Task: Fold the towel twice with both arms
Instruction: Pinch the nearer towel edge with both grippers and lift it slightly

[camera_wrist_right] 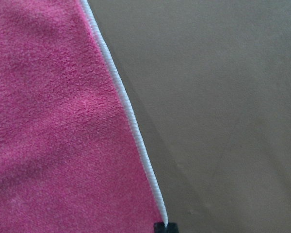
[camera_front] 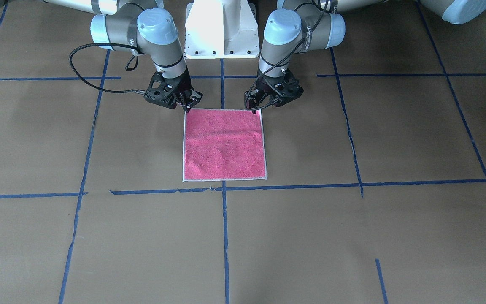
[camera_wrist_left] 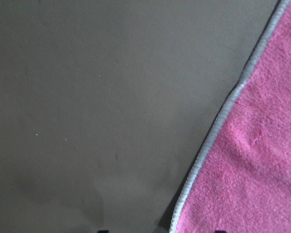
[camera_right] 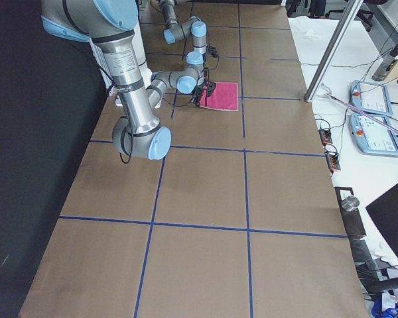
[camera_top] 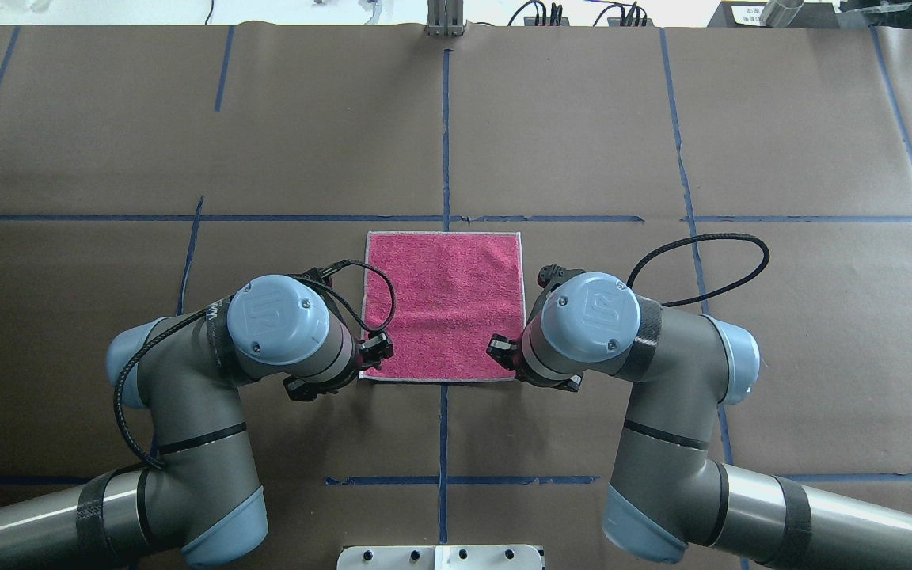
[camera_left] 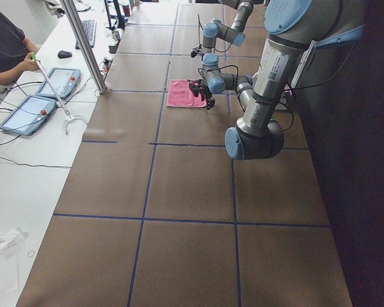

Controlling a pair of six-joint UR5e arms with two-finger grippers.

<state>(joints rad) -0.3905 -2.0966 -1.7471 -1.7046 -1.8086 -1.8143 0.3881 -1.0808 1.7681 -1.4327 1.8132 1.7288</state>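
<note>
The towel point(camera_front: 224, 143) lies flat and square on the brown table, pink face up, with a whitish hem; it also shows in the overhead view point(camera_top: 444, 305). My left gripper point(camera_front: 255, 109) stands over the towel's near corner on my left. In the left wrist view its two fingertips stand apart at the bottom edge, either side of the hem point(camera_wrist_left: 218, 121), so it is open. My right gripper point(camera_front: 187, 106) is at the near corner on my right. In the right wrist view the hem point(camera_wrist_right: 131, 116) runs straight into its closed tips point(camera_wrist_right: 166, 227).
The white pedestal base point(camera_front: 221, 29) stands just behind the towel. Blue tape lines point(camera_front: 226, 236) cross the brown table. A metal pole point(camera_left: 83, 45), two tablets point(camera_left: 25, 115) and an operator point(camera_left: 3, 45) are along the far side.
</note>
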